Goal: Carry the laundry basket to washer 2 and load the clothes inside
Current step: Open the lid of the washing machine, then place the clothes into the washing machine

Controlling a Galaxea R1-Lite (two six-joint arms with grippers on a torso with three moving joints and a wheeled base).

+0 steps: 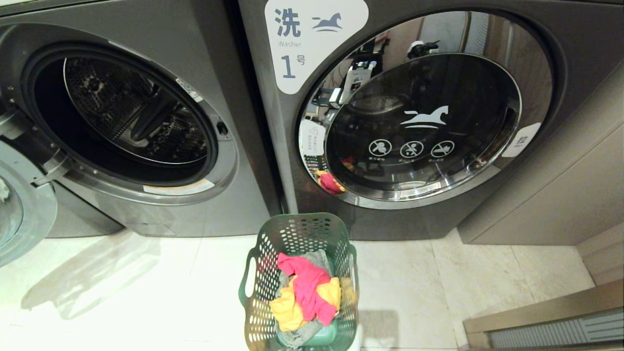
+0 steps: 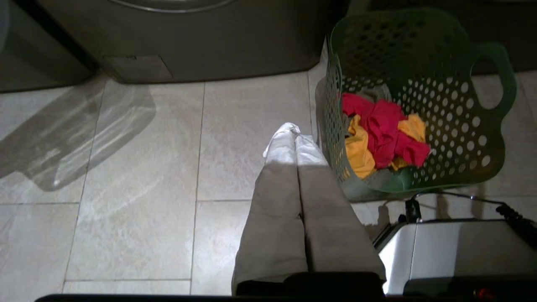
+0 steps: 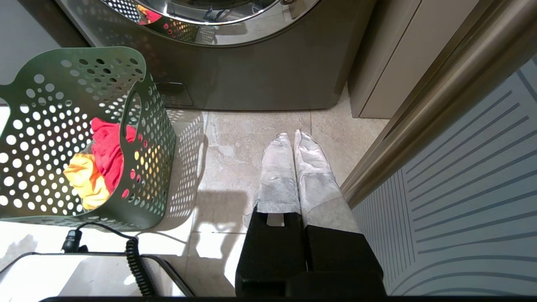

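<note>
The dark green laundry basket stands on the tiled floor in front of the machines, holding pink, yellow and grey clothes. A dark grey front-loader at the left has its drum open; no label shows on it, so I cannot tell whether it is washer 2. Neither gripper appears in the head view. My left gripper hangs shut and empty over the floor just left of the basket. My right gripper hangs shut and empty to the right of the basket.
The machine labelled "1" stands behind the basket with its glass door shut. The open machine's door swings out at the far left. A beige cabinet and a metal rail bound the right side. My base sits close in front of the basket.
</note>
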